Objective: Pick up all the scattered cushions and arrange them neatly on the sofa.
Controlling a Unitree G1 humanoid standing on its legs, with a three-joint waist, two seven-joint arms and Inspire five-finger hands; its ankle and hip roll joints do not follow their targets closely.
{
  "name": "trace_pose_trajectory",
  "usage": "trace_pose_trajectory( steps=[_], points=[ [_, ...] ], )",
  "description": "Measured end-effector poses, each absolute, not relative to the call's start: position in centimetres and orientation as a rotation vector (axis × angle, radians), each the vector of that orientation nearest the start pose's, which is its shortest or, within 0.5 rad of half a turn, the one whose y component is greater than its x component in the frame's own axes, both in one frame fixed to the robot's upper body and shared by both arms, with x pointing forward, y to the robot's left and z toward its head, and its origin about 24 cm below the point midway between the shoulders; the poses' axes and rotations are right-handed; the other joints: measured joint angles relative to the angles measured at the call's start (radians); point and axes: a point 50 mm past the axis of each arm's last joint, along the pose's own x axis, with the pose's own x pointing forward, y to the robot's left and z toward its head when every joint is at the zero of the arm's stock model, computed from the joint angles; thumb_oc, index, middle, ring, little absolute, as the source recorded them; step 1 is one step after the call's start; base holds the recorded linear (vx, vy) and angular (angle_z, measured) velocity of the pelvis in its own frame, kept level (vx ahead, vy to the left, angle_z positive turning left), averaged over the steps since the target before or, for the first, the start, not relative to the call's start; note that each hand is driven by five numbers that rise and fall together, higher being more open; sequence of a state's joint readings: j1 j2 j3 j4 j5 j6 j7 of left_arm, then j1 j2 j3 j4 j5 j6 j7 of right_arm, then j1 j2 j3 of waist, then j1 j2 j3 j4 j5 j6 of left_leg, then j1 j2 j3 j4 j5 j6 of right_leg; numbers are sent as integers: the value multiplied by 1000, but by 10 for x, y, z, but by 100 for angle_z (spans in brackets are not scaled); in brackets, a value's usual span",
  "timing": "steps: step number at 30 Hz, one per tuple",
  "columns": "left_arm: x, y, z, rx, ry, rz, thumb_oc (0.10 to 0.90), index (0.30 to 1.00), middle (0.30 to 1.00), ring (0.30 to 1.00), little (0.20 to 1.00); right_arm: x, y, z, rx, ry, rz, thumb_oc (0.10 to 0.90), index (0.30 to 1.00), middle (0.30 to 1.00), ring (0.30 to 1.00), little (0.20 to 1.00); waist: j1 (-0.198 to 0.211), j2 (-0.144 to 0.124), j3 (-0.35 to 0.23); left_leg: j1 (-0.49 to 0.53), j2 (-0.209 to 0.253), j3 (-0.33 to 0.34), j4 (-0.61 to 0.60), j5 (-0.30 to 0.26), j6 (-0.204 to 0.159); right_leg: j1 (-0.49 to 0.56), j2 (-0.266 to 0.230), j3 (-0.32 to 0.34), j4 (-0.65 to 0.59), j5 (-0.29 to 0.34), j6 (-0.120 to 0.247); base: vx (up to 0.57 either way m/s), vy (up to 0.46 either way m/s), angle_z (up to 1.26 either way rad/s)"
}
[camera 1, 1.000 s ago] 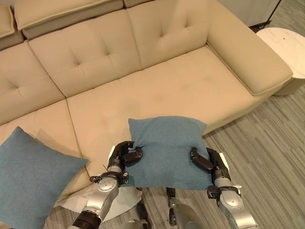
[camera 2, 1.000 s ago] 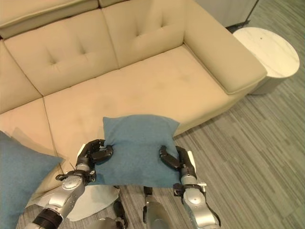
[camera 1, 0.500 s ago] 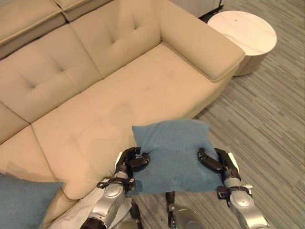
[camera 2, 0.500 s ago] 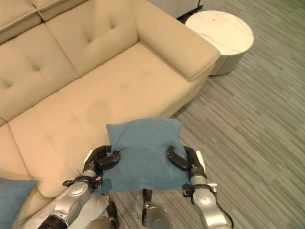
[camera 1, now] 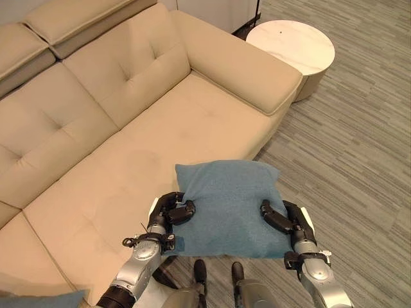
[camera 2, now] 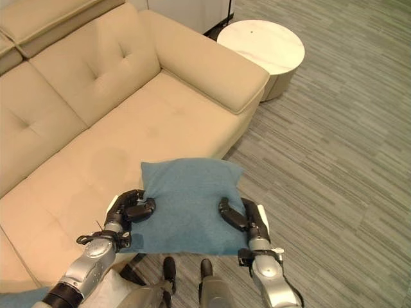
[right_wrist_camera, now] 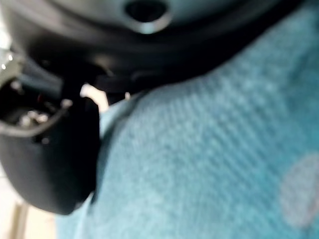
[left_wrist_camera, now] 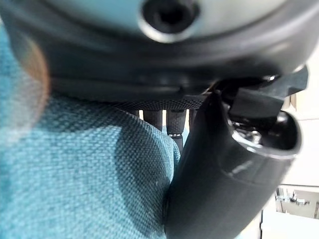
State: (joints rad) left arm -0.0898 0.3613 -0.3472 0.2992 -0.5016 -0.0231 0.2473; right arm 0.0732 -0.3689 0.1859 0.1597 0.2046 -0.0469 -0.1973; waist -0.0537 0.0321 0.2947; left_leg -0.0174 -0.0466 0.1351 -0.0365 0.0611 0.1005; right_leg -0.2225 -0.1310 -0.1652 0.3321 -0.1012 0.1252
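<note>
Grey striped floor (camera 1: 359, 160) covers the room at your 3 o'clock side. You see a beige tufted sofa (camera 1: 115, 147) running from 9 o'clock up to 12 o'clock, with its armrest (camera 1: 244, 67) ending at about 1 o'clock. Just beyond the armrest, at 1 o'clock, stands a round white table (camera 1: 292, 45). Its top carries nothing you can make out.

You hold one blue cushion (camera 1: 228, 208) in front of you at 6 o'clock, level and flat, raised above the front edge of the sofa seat and partly over the floor.

Your left hand (camera 1: 170, 212) grips the cushion's 9 o'clock edge: the thumb lies curled on the top face, and the fingers wrap under the fabric. The left wrist view confirms the thumb pressed against the blue weave.

Your right hand (camera 1: 282, 218) grips the 3 o'clock edge in the same manner, thumb curled over the top, fingers beneath. The right wrist view shows the fabric close against the palm.

A second blue cushion corner (camera 1: 45, 300) shows at 7 o'clock, at the lower frame edge.
</note>
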Motion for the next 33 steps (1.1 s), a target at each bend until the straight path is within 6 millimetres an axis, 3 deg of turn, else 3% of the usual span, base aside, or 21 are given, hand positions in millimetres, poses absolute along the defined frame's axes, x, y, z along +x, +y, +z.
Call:
trace_pose_trajectory(
  steps=[2,5,7,9,10,12,14,15,16,18,21,23,25,26,27,30,31,33],
  points=[
    [249,176,-16,-43,316,44,400,300,300,300,300,229,-200,-4,-186,211,-56,400,300,300,300,300,2,1,0,39,11,18,-13,-31,-11,-17,-44,-46,-33,3,-2,211,-94,-36],
    [245,177,-20,-47,333,51,400,300,300,300,300,227,-200,-5,-187,219,-41,400,300,300,300,300,-4,-3,-2,74,32,20,-24,-42,-24,-44,-62,-46,-150,75,-8,249,-168,-12],
    [242,179,-23,-52,344,53,400,300,300,300,300,226,-200,-6,-191,223,-38,400,300,300,300,300,-11,-18,-9,94,35,15,-25,-71,-67,-53,-65,-53,-235,140,1,295,-208,13],
    [234,180,-30,-65,371,64,400,300,300,300,300,221,-202,-12,-197,252,-35,400,300,300,300,300,-16,-33,-14,141,37,-2,-30,-91,-99,-14,-66,-49,-265,278,-32,265,-258,13],
    [226,172,-37,-104,399,68,400,300,300,300,300,217,-209,-16,-216,279,-43,400,300,300,300,300,-17,3,-26,149,85,-10,-1,-110,-125,14,-23,-58,-273,259,-62,132,-169,-1],
    [221,168,-41,-121,413,67,400,300,300,300,300,217,-213,-15,-235,282,-42,400,300,300,300,300,-12,8,-29,143,124,-19,55,-109,-126,49,24,-71,-291,254,-108,161,-280,-5],
    [225,162,-40,-132,411,50,400,300,300,300,300,217,-220,-13,-245,279,-64,400,300,300,300,300,-21,3,-29,63,152,-37,223,-127,-164,74,39,-96,-301,230,-134,107,-265,22],
    [225,161,-40,-139,411,48,400,300,300,300,300,217,-221,-13,-251,279,-68,400,300,300,300,300,-15,-3,-31,44,158,-35,273,-125,-166,77,44,-96,-296,223,-143,76,-206,8],
    [226,156,-39,-143,408,32,400,300,300,300,300,219,-223,-9,-256,266,-74,400,300,300,300,300,-14,-10,-29,-36,168,-70,451,-133,-176,108,47,-101,-304,205,-169,128,-172,-10],
    [232,149,-35,-149,390,8,400,300,300,300,300,218,-230,-6,-271,259,-103,400,300,300,300,300,-15,-12,-29,-106,165,-61,518,-106,-207,136,55,-108,-306,160,-198,177,-155,12],
    [235,148,-31,-151,374,2,400,300,300,300,300,219,-229,-4,-260,243,-112,400,300,300,300,300,-13,-35,-22,-171,118,-33,474,-124,-183,183,56,-121,-337,150,-203,186,-63,13],
    [235,148,-31,-150,373,2,400,300,300,300,300,219,-228,-1,-254,231,-116,400,300,300,300,300,-13,-36,-21,-204,61,-3,310,-122,-155,213,56,-137,-366,140,-199,170,-43,9],
    [234,149,-32,-145,375,5,400,300,300,300,300,218,-228,-3,-251,237,-124,400,300,300,300,300,-12,-32,-24,-217,55,36,234,-83,-137,237,64,-160,-377,149,-186,190,-9,21],
    [235,150,-32,-141,375,3,400,300,300,300,300,214,-228,-6,-248,250,-137,400,300,300,300,300,-19,-26,-28,-233,71,103,220,-60,-146,267,74,-187,-396,141,-179,216,32,34],
    [234,149,-32,-142,375,3,400,300,300,300,300,213,-228,-7,-247,254,-139,400,300,300,300,300,-16,-21,-31,-238,77,110,220,-50,-143,272,78,-187,-397,133,-175,424,109,36],
    [228,151,-37,-139,403,10,400,300,300,300,300,210,-226,-10,-246,266,-130,400,300,300,300,300,-15,29,-52,-154,90,117,136,15,-108,317,113,-184,-386,81,-131,216,90,3],
    [226,151,-39,-140,412,11,400,300,300,300,300,208,-225,-12,-241,275,-132,400,300,300,300,300,-18,36,-61,-112,77,107,78,41,-40,322,104,-181,-357,58,-114,295,171,14],
    [228,155,-33,-131,386,10,400,300,300,300,300,207,-223,-12,-231,273,-130,400,300,300,300,300,-11,26,-66,-69,30,103,27,41,-25,320,55,-182,-303,12,-78,209,146,17]
  ],
)
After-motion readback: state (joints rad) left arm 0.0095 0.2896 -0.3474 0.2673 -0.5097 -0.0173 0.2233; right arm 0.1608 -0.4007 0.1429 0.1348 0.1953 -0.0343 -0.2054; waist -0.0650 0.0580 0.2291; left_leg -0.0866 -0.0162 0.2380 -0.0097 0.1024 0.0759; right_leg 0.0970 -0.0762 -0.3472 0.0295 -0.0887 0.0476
